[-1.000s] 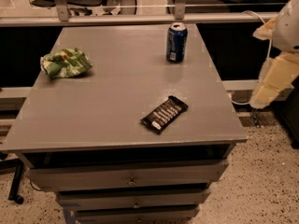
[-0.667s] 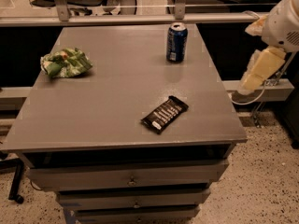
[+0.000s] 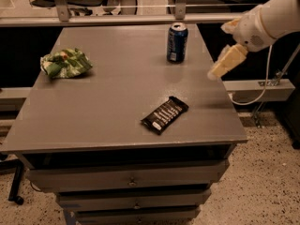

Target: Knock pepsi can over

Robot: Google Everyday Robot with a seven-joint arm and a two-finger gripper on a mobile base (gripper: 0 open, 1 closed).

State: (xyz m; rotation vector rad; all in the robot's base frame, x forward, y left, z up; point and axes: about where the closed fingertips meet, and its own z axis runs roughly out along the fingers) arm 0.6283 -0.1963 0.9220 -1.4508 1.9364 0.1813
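Can, pepsi, small blue metal w/ silver top [image 3: 177, 42]: qty 1. Stands upright on the far-right part of the grey rectangular table top [image 3: 93, 107], long axis vertical, touching nothing else.

Gripper, cream-coloured, at the end of a white arm [image 3: 218, 69]: qty 1. Hangs over the table's right edge, tilted tip-down, holding nothing. Whether open or closed: open.

Key relation: the can lies toward picture-left of the gripper and a little farther back, near but apart, w/ bare table between. Judged next move: a sideways push into the can's right side, high on the body, to tip it (a low hit would prob. only slide it).

Bag, green crumpled chip [image 3: 65, 63]: qty 1, far-left, well apart from the can.

Wrapper, flat black candy bar [image 3: 165, 115]: qty 1, centre-front, lying diagonal.

Drawers under the top [image 3: 129, 179]: approx. 3 visible.
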